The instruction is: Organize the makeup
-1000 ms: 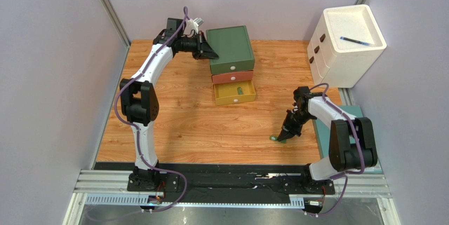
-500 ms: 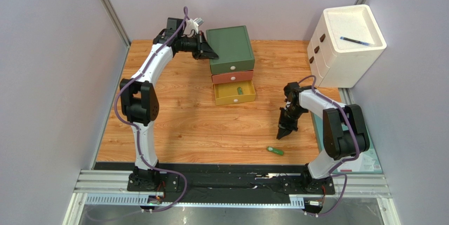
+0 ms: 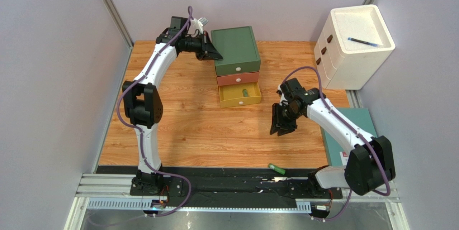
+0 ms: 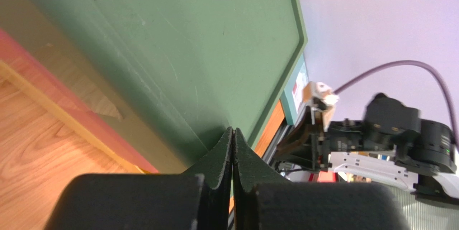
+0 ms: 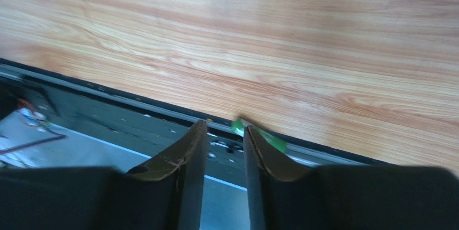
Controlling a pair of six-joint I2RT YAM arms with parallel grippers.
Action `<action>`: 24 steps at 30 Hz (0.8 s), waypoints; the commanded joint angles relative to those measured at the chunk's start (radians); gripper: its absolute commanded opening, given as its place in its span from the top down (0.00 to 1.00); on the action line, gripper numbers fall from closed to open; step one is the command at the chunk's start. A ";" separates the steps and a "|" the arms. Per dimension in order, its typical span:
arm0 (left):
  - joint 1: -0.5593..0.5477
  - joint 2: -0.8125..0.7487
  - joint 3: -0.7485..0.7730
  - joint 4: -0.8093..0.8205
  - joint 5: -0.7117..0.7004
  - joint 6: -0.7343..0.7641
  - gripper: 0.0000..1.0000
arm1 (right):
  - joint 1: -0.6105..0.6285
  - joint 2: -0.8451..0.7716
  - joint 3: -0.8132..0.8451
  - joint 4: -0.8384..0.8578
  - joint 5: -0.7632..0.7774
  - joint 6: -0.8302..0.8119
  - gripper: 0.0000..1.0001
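Green tube (image 3: 277, 169): light, slick, rolls easily; I'd pinch mid-body, across its width.
Right end effector (image 3: 280, 131): slightly parted, empty.

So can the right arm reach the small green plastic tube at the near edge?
Probably yes, awkwardly. The small green plastic tube lies on the black rail just past the wooden tabletop, near the base of the right arm. Nothing stands between it and the open jaws.
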 commanded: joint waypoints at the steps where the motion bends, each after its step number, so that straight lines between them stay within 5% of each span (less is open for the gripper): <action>1: 0.009 0.024 0.047 -0.172 -0.204 0.090 1.00 | -0.004 -0.082 0.044 0.117 -0.015 0.084 0.50; 8: 0.021 -0.033 0.220 -0.168 -0.246 0.069 1.00 | -0.004 -0.127 0.179 0.120 0.092 0.026 0.12; 9: 0.024 -0.050 0.226 -0.165 -0.247 0.066 1.00 | -0.004 -0.128 0.194 0.112 0.139 0.016 0.00; 20: 0.009 -0.275 -0.005 -0.145 -0.227 0.141 0.95 | -0.072 -0.036 0.192 0.067 0.103 0.090 0.00; 24: -0.025 -0.372 -0.085 -0.198 -0.207 0.226 0.75 | -0.131 -0.035 0.176 0.092 0.072 0.105 0.00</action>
